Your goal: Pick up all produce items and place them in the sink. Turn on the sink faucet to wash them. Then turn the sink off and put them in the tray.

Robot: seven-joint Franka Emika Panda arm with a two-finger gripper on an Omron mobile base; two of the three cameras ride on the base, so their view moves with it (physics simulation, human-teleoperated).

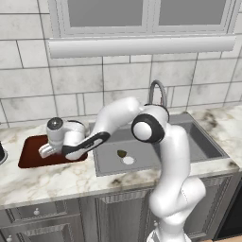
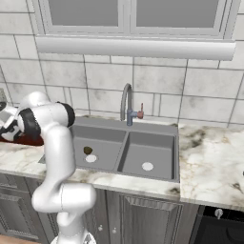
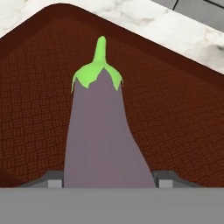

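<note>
At the far left of the marble surface (image 1: pixel 42 182) lies the tray (image 1: pixel 28 153), and the hand (image 1: pixel 47 150) hangs just over it, wrist turned so the fingers aim at the tray's left-centre part. In the hand view the hand is clamped on the eggplant (image 3: pixel 101 140): the purple body runs up from between the two finger tips, green cap and stem pointing away, with the woven tray floor behind it on all sides. Whether the eggplant already touches the floor cannot be told. Right of the tray comes the sink (image 2: pixel 157 128); in its left basin the small dark olive (image 2: pixel 87 150) sits just beside the pale drain, well apart from the tray. Behind the divider stands the faucet (image 2: pixel 126 102), and no water is visible. By my reading the eggplant is at the put-down step while the olive is still to be fetched. The risks follow from that. If the fingers part while the eggplant hangs above the floor, the rounded body may roll toward the rim near the sink. Letting go with the stem tilted could tip it against the wall. Farther right, the elbow arches close in front of the faucet, so a wide swing back toward the basin might knock the spout or its handle.
</note>
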